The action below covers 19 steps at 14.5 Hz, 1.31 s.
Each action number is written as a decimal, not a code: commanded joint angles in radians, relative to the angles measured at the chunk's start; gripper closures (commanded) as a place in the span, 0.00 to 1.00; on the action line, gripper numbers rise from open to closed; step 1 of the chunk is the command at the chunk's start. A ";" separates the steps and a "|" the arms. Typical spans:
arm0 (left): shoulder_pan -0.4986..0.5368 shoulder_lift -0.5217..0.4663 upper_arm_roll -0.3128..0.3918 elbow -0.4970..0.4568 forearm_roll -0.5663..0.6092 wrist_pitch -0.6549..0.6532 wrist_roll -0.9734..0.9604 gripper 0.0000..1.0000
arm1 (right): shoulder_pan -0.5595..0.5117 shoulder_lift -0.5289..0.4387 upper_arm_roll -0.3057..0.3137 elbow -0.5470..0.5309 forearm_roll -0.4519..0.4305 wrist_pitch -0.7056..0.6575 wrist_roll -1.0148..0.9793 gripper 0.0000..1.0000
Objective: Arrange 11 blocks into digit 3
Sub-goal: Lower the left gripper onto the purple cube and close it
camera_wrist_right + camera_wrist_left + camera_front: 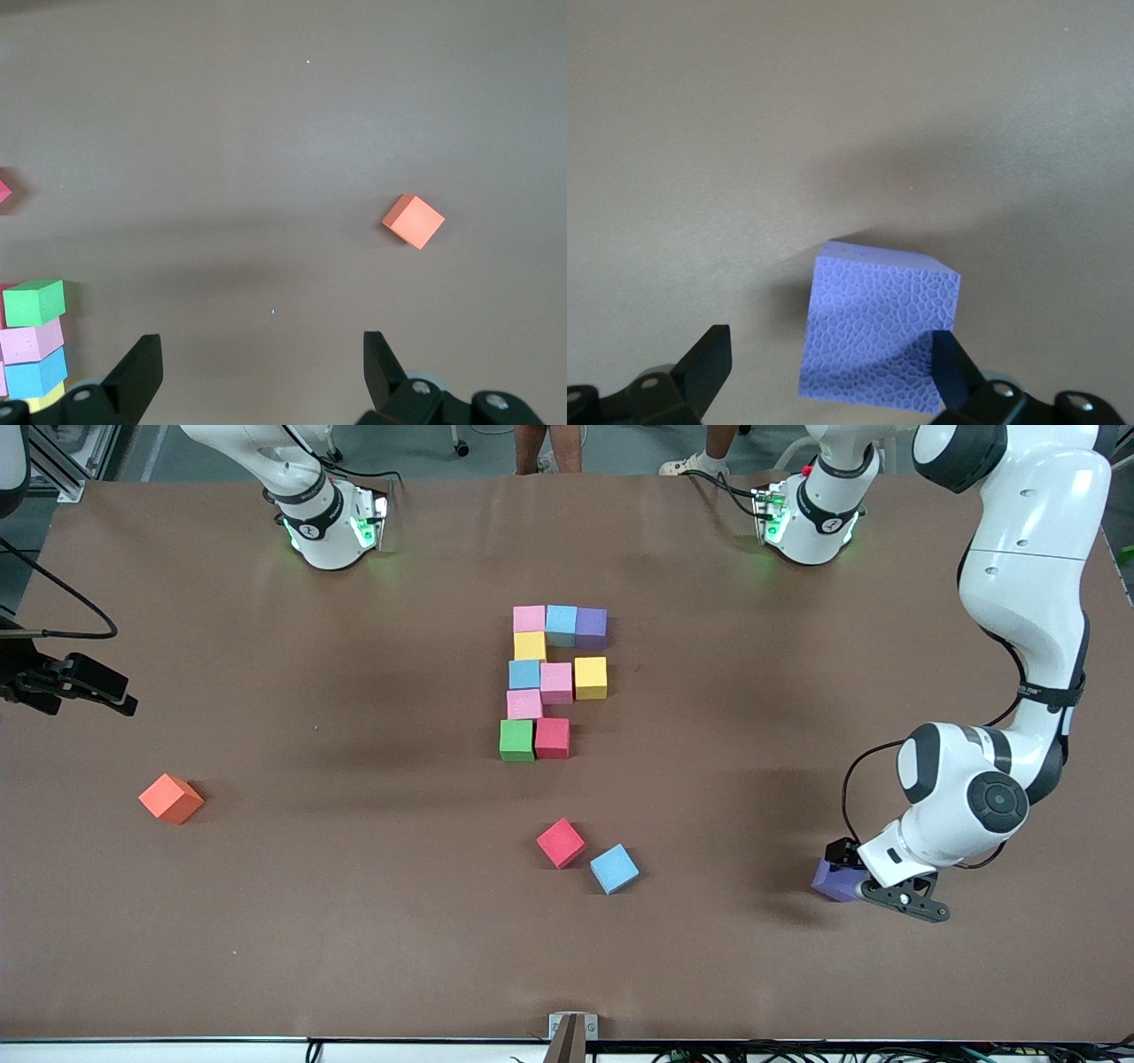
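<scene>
right gripper (257, 372): fingers spread wide, holding nothing, up over bare table (354, 921) at the right arm's end; this arm waits.
orange cube (171, 798): alone, toward the right arm's end (also seen in the right wrist view (413, 221)).
unfinished figure (554, 682): ten touching cubes mid-table; pink, light blue, purple in the row nearest the bases, green (516, 740) and red (552, 738) in the row nearest the front camera.
loose cubes: red (561, 842) and light blue (614, 868), just beside each other, nearer the front camera than the figure.
purple cube (833, 880): on the table toward the left arm's end, well apart from the figure.
left gripper (833, 363): fingers spread wide, just above the purple cube, one finger (952, 367) at its edge; not clamped.
</scene>
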 commanded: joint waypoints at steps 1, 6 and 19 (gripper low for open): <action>-0.009 0.000 -0.001 -0.002 0.018 0.027 -0.003 0.00 | 0.003 -0.026 0.000 -0.024 -0.017 0.009 -0.002 0.00; -0.014 -0.006 -0.003 -0.001 0.015 0.027 -0.008 0.00 | 0.003 -0.026 0.000 -0.024 -0.017 0.009 -0.003 0.00; -0.028 -0.017 -0.004 0.012 0.006 0.027 -0.159 0.00 | 0.003 -0.026 0.000 -0.024 -0.017 0.007 -0.003 0.00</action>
